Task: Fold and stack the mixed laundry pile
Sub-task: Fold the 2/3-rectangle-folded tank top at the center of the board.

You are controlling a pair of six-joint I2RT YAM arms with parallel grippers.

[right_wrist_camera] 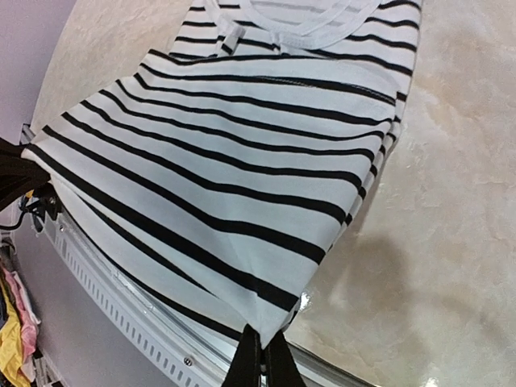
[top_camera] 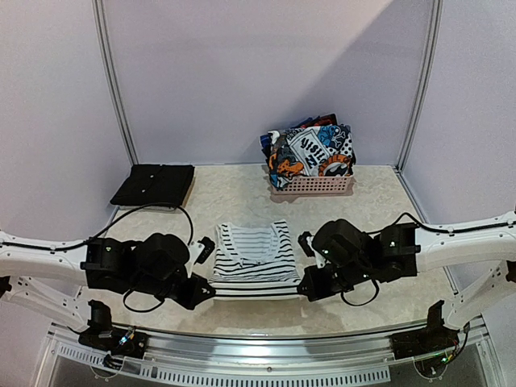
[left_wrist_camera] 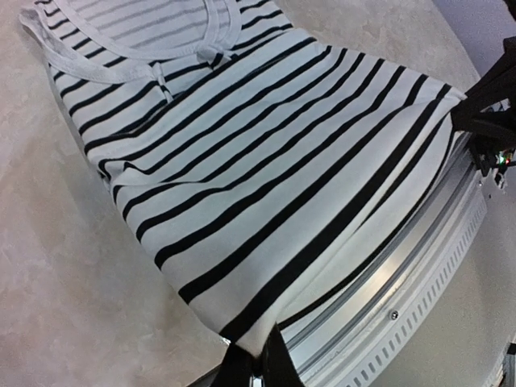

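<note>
Striped shirt (top_camera: 254, 251) with its near part held up off the table between both arms, left gripper (left_wrist_camera: 256, 367) and right gripper (right_wrist_camera: 262, 363) each pinching a hem corner, folded black garment (top_camera: 153, 184) sitting far left, pink basket (top_camera: 313, 185) holding printed clothes (top_camera: 310, 149) behind, wrist views alone showing the hem in line with a metal rail (left_wrist_camera: 403, 274).

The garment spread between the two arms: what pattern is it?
The garment is white with thin black stripes, clearest in the left wrist view.
</note>
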